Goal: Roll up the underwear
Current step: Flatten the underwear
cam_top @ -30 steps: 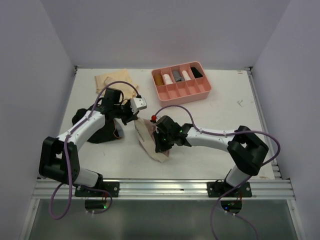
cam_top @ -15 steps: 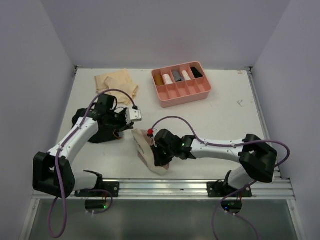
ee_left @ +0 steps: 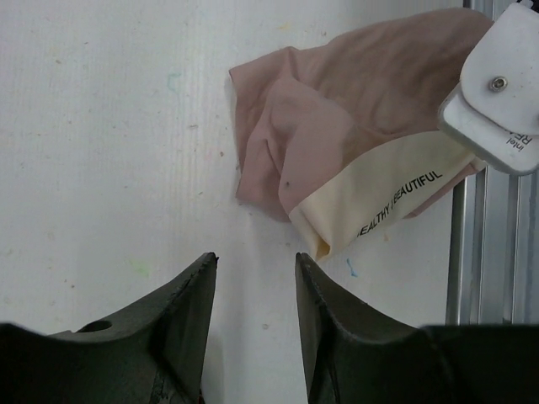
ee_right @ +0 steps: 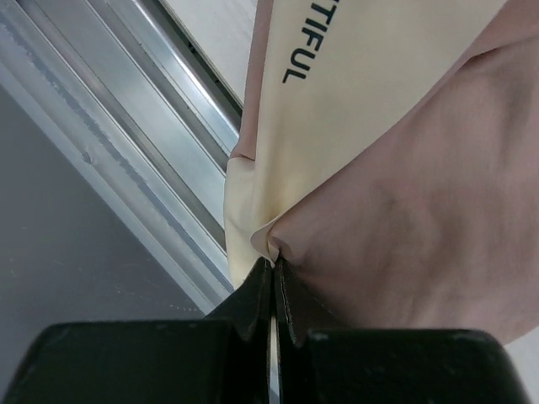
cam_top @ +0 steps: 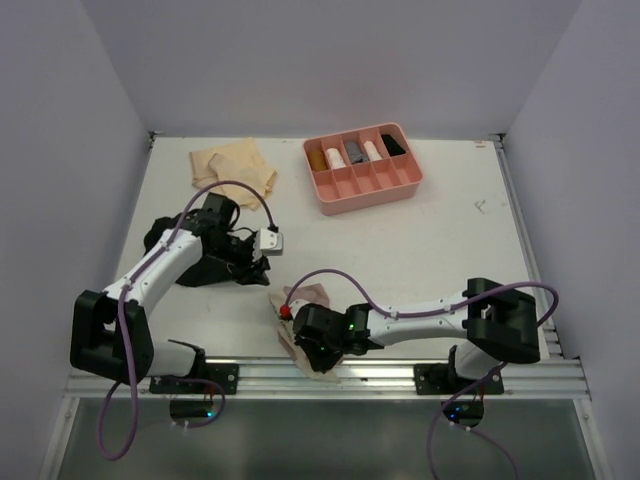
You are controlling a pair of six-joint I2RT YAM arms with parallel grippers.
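The dusty pink underwear (cam_top: pixel 308 296) with its cream band (ee_left: pixel 379 202) lies bunched at the table's front edge, partly over the metal rail. My right gripper (cam_top: pixel 318 352) is shut on a fold where pink meets cream (ee_right: pixel 274 263). My left gripper (ee_left: pixel 255 263) is open with nothing between its fingers, just short of the cloth's edge; from above it sits left of the garment (cam_top: pixel 258 272). The black underwear (cam_top: pixel 212 270) lies under my left arm. The pale tan underwear (cam_top: pixel 234 162) lies flat at the back left.
A pink divided tray (cam_top: pixel 370 195) with several rolled items stands at the back, right of centre. The aluminium rail (cam_top: pixel 400 375) runs along the front edge, right under the right gripper (ee_right: pixel 126 143).
The right gripper has pulled the pink underwear toward the front edge. The left gripper has opened, let go of the cloth and moved toward the front edge.
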